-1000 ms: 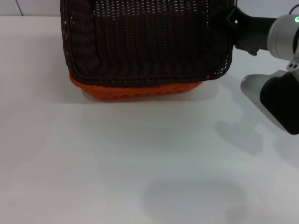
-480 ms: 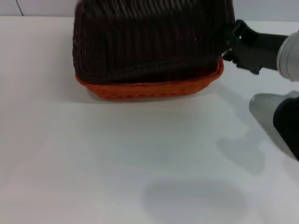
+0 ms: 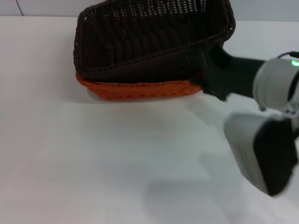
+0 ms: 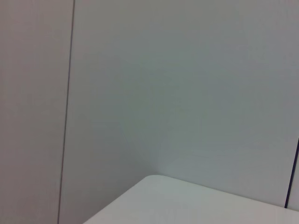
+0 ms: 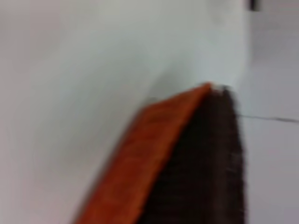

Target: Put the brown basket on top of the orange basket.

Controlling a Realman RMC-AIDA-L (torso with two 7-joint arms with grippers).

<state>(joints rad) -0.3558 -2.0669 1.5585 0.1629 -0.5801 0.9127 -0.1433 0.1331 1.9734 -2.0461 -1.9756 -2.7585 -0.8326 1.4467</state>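
The brown basket [image 3: 149,42] lay over the orange basket [image 3: 140,88] at about twelve o'clock on the white table [image 3: 93,163], but it was not seated level. It sat tilted, its nine o'clock end down against the orange rim and its three o'clock end raised, so that its open mouth faced partly toward the head camera. Only a strip of orange wicker showed beneath it. By this showing the task was most of the way done: the brown basket was in place above its fellow and already let go, and what remained was to draw the gripper away.

The long axis of both baskets ran roughly from nine to three o'clock.

The right gripper [image 3: 205,77] reached in from three o'clock to the brown basket's raised end; its jaws had let go of the wicker, though they were hard to see against the dark weave. The left gripper was out of sight, its wrist camera showing only a wall and a table corner.
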